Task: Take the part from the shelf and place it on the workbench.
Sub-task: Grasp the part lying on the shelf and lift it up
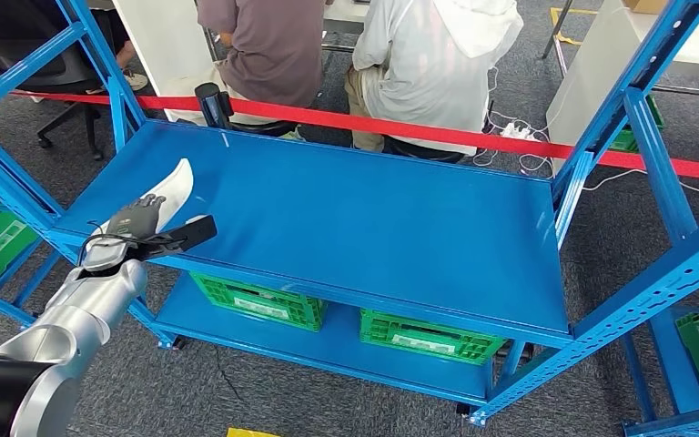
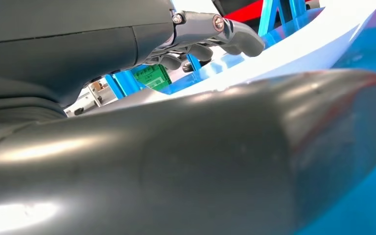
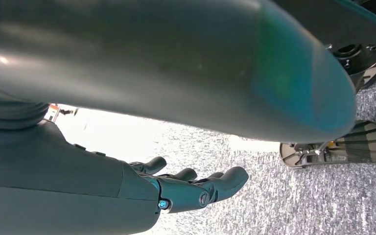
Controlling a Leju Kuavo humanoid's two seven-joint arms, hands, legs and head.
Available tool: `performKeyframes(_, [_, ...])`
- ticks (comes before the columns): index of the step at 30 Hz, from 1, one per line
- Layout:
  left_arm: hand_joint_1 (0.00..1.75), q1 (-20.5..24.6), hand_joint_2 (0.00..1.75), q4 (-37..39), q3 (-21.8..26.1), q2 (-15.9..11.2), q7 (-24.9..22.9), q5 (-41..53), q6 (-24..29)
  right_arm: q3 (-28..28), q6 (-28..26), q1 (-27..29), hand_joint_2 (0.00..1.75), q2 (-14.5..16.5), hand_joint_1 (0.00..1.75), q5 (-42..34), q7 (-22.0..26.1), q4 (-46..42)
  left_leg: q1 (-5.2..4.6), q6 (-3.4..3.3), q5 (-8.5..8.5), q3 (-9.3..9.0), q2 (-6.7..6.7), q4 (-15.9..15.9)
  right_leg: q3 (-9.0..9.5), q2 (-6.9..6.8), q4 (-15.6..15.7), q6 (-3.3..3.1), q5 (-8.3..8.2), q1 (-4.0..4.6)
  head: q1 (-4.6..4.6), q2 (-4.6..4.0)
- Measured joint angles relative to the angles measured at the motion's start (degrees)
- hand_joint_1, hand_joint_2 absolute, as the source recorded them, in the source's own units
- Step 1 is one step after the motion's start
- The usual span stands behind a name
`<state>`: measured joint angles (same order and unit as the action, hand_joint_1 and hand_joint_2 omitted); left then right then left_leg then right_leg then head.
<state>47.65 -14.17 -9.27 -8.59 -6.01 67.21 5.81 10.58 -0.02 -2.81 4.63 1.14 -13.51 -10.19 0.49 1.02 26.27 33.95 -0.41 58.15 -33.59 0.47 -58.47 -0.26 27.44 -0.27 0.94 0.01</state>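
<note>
The part (image 1: pixel 175 187) is a white, curved, blade-like piece at the left front of the blue shelf (image 1: pixel 346 218), its tip tilted upward. My left hand (image 1: pixel 132 228) reaches in from the lower left and grips the part's lower end, with the wrist camera sticking out to the right along the shelf edge. In the left wrist view the dark fingers (image 2: pixel 225 36) curl over the white part (image 2: pixel 293 49) and the thick thumb (image 2: pixel 176 161) lies on its other side. My right hand (image 3: pixel 196 188) hangs over grey carpet, fingers loosely apart and holding nothing.
Blue uprights (image 1: pixel 637 118) frame the shelf on both sides. Green crates (image 1: pixel 259 300) (image 1: pixel 428 337) sit on the lower level. A red tape (image 1: pixel 400 127) runs behind the shelf, and two people (image 1: pixel 273 45) (image 1: pixel 437 55) sit beyond it with their backs turned.
</note>
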Motion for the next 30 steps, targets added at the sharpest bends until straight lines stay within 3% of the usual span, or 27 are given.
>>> performKeyframes(12, [0.0,0.08,0.0,0.27,-0.5,-0.58,-2.0,0.65,-4.27,-0.01,0.23,-0.02,0.0,0.04,0.0,0.05,0.07,0.0,0.0,0.0,0.0,0.0,0.0,0.0,0.0,0.0,0.0,0.0,0.0,0.0,0.0,0.01])
performKeyframes(25, [0.0,0.21,0.0,0.27,-0.92,-0.54,-4.79,2.44,-4.33,0.13,0.24,-0.02,0.0,0.09,0.0,-0.26,0.09,0.0,0.0,0.0,0.0,0.0,0.01,0.0,-0.02,0.0,0.0,-0.01,0.01,0.0,0.0,0.0])
performKeyframes(29, [0.0,0.22,1.75,0.27,-1.04,-0.53,-5.06,2.47,-4.23,0.16,0.24,-0.02,0.0,0.11,0.0,-0.29,0.09,0.0,0.0,0.01,0.0,0.0,0.01,0.0,-0.02,0.0,0.0,-0.01,0.01,0.0,0.0,0.0])
performKeyframes(30, [0.0,0.22,1.75,0.27,-1.09,-0.53,-5.07,2.48,-4.22,0.17,0.24,-0.02,0.0,0.11,0.0,-0.29,0.09,0.0,0.0,0.01,0.01,0.0,0.01,0.0,-0.02,0.0,0.0,-0.01,0.01,0.0,0.0,0.01])
